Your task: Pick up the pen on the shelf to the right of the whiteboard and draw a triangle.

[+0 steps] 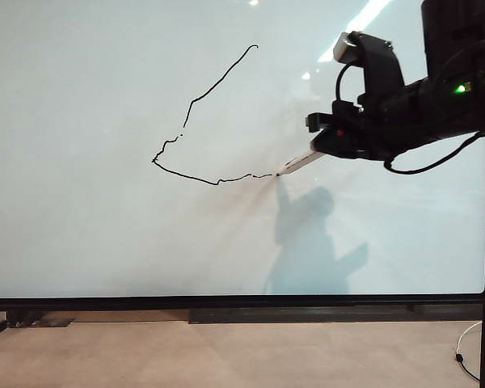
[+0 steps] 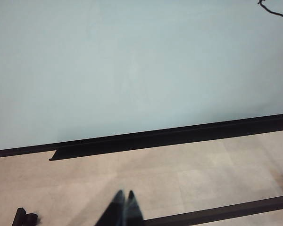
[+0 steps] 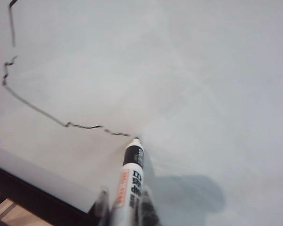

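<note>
Background: pale whiteboard (image 1: 105, 242) with a thin black lower edge fills nearly all of the exterior view; beige floor (image 1: 226, 356) lies below it.
Surroundings: a dark rail (image 1: 307, 314) runs under the board's edge; a loose white cable (image 1: 467, 343) lies on the floor at the right.
Shadow: the arm's grey shadow (image 1: 307, 242) falls on the board below the pen.
Triangle (image 1: 202, 129): unfinished; a left side and wavy base are drawn, the right side is open.
Right tool (image 3: 125, 200): at the board's right, its fingers clamped around the pen (image 3: 129, 179).
Pen tip: touching the board at the base line's right end.
Left tool (image 2: 124, 207): well above the floor, fingertips pressed together, holding nothing.
</note>
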Motion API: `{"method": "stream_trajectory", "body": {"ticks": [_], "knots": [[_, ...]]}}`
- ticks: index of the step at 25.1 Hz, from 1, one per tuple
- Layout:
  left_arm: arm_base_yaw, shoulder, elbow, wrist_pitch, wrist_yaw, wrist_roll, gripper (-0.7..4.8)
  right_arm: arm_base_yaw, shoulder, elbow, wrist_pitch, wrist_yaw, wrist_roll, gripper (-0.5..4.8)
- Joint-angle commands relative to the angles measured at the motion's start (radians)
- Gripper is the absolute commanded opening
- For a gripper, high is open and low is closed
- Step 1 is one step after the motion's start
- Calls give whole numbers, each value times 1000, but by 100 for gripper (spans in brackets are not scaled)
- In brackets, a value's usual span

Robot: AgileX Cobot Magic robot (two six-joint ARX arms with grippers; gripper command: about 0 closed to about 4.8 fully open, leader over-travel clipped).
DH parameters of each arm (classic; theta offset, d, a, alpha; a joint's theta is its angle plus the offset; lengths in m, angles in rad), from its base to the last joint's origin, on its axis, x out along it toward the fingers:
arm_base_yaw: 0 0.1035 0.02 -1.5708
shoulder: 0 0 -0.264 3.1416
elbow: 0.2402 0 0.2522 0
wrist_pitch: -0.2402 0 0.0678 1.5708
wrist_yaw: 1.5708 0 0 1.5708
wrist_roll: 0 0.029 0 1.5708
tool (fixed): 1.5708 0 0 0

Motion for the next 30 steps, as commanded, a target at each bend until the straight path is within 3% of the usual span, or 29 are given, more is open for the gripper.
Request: {"method": "stream_trajectory", "body": {"ticks": [1,19,30], "knots": [[0,0,3,-6,3,1,-5,-11,-13,-10,39,12,-2,-5],[0,0,3,-6,3,1,-5,-88,-61,-43,35,32,-15,-5],[0,0,3,-6,3,1,-5,-212,-127,-129,67,-44,-5,-5]]}}
